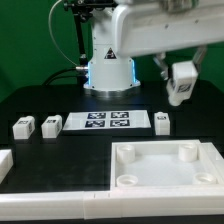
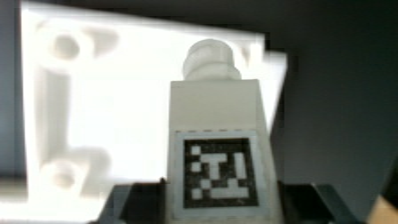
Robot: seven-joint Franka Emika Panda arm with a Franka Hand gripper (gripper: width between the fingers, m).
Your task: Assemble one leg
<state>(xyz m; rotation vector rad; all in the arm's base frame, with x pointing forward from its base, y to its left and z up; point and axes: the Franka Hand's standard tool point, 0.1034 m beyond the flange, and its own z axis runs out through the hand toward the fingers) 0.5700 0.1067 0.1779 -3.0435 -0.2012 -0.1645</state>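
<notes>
Wrist view shows the gripper (image 2: 217,206) closed to the width of the leg (image 2: 217,120), gripping it from both sides. The dark fingers (image 2: 137,204) press against the leg's tagged end. The leg's black-and-white tag faces the camera, and its narrower rounded end points away toward the tray (image 2: 80,95), which fills the background with its round sockets.

From the exterior view, the held leg hangs in the air, well clear of the table (image 1: 60,150). It sits on that view's right, above and beyond the tray's far right corner.

Other legs (image 1: 22,127) lie on the table: two side by side toward the exterior view's left, and one just beside the right end of the marker board (image 1: 108,122), between that board and the tray
</notes>
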